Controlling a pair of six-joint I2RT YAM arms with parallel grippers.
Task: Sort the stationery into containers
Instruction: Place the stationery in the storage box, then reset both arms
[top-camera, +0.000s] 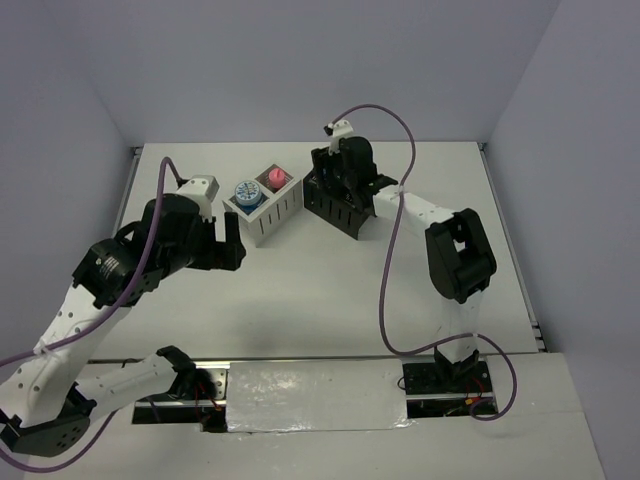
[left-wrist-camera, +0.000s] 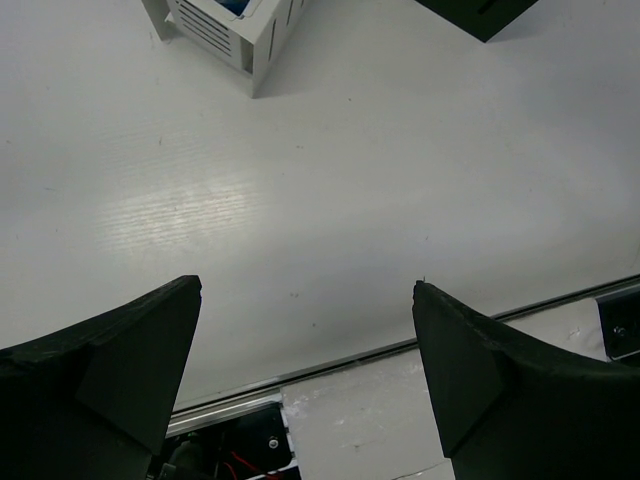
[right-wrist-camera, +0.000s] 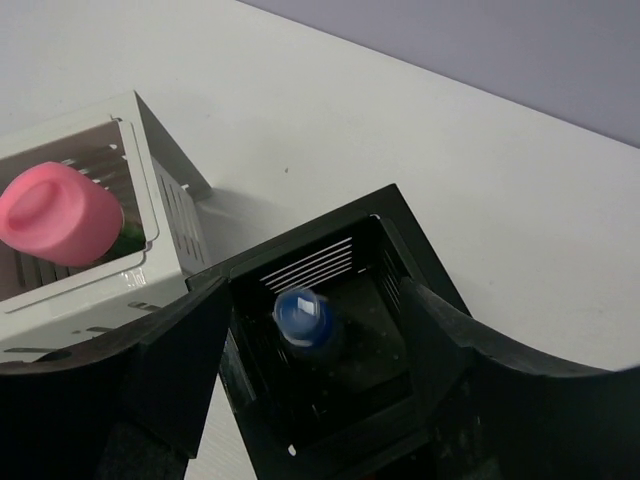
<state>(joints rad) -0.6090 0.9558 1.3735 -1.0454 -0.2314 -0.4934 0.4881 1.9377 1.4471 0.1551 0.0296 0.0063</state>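
Here, blue highlighter inside black box.

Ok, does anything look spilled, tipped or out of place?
Nothing stands out. Both the white box and black box stand upright, the pink tube inside the white, a blue-capped marker inside the black.

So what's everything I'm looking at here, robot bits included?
white box: one, white, slatted, far middle of table.
black box: one, black, just right of the white box.
tape roll: one seen, pale blue, white box's left compartment.
pink tube: one, pink, white box's other compartment.
highlighter: one, blue cap, blurred, inside black box.
table: one, white.
left gripper: one, black, open, above bare table.
right gripper: one, black, open, over black box, straddling highlighter.
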